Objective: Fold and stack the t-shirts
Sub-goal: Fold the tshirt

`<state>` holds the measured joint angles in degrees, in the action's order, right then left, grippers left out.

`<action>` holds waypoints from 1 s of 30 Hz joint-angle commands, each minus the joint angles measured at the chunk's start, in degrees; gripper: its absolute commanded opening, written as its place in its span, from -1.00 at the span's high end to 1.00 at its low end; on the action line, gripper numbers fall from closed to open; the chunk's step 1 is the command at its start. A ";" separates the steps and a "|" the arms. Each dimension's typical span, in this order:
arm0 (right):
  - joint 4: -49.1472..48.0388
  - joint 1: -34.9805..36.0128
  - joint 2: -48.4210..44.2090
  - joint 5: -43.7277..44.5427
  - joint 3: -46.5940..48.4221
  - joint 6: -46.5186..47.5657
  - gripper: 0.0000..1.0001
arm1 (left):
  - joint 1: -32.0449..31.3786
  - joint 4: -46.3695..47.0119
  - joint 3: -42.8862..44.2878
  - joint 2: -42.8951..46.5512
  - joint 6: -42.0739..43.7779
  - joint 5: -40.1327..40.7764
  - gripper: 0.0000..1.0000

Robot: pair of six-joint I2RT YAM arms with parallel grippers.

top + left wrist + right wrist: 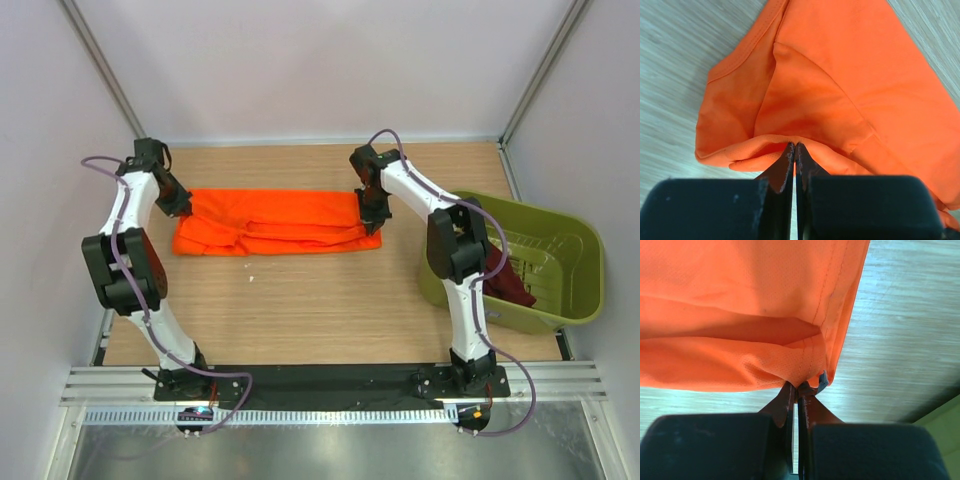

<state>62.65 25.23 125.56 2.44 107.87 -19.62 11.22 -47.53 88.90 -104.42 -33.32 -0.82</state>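
Top external view first, Ben: where does the orange shirt (pixel 275 222) lie?

Ben: Flat on the table (pixel 320 310), toward the far side, already folded into a long band running left to right. The left gripper (pixel 183 207) is at its left end and the right gripper (pixel 370 222) at its right end. The maroon shirt (pixel 510 285) sits bunched in the green tub (pixel 585 290) at the right, partly hidden behind the right arm.

Ana: And the grip?

Ben: Both wrist views show the fingers (pixel 785 170) pressed together with only a thin lip of orange cloth between the tips. On the left it's a folded edge, with the collar's curve just beyond it. On the right it's the hemmed corner. Nothing else is held.

Ana: So another fold is in hand, I'd say. How do we do it well?

Ben: My guess is to raise both ends together at the same height, so the band hangs straight and the layers don't slide apart. Hold gentle tension between the arms. Pulling hard could tug that small bite of cloth out, the right corner above all. Carry it over, lay it down edge on edge, and open only once the cloth rests on the table. Whether every layer is caught in each pinch, I can't tell from here.
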 commanded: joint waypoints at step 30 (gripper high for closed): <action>9.51 -4.23 6.65 5.13 18.28 -2.44 0.07 | -0.85 -10.13 25.72 -11.79 2.64 3.81 0.31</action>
<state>68.95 21.43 139.11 6.59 127.63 -21.54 10.87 -52.88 112.09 -121.75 -32.25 -0.01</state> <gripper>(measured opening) 0.445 0.330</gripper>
